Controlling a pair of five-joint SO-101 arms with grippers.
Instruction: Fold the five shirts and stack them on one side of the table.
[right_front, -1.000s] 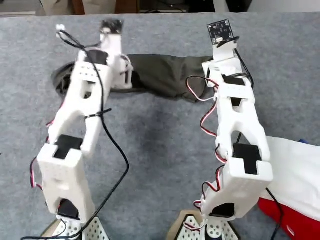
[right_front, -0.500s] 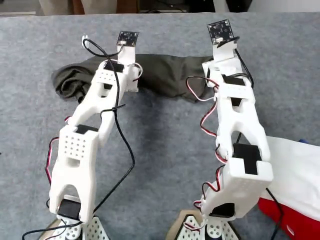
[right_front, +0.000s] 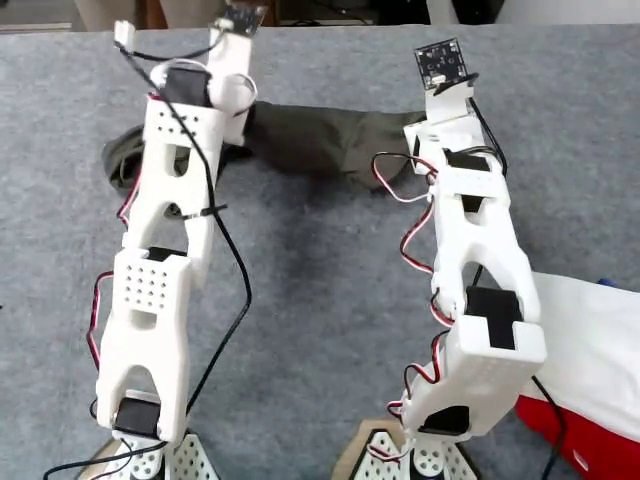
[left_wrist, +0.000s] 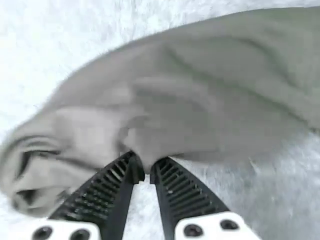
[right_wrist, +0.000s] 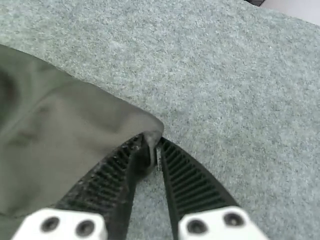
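Olive shirt (right_front: 320, 145) lay along the far side of the table (right_front: 330, 300), spanning both arms. Left gripper (left_wrist: 143, 171) was pinched on its bunched edge, right gripper (right_wrist: 153, 152) clamped on a corner. Both bites looked thin, so pulling apart could slip the cloth free.

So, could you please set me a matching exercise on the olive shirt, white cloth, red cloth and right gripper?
Things:
1. olive shirt
2. white cloth
3. red cloth
4. right gripper

Places or states:
A. pinching a shirt corner
B. stretched across the far side of the table
C. near right corner
D. along the right edge, beyond the red cloth

Pairs: 1-B, 2-D, 3-C, 4-A
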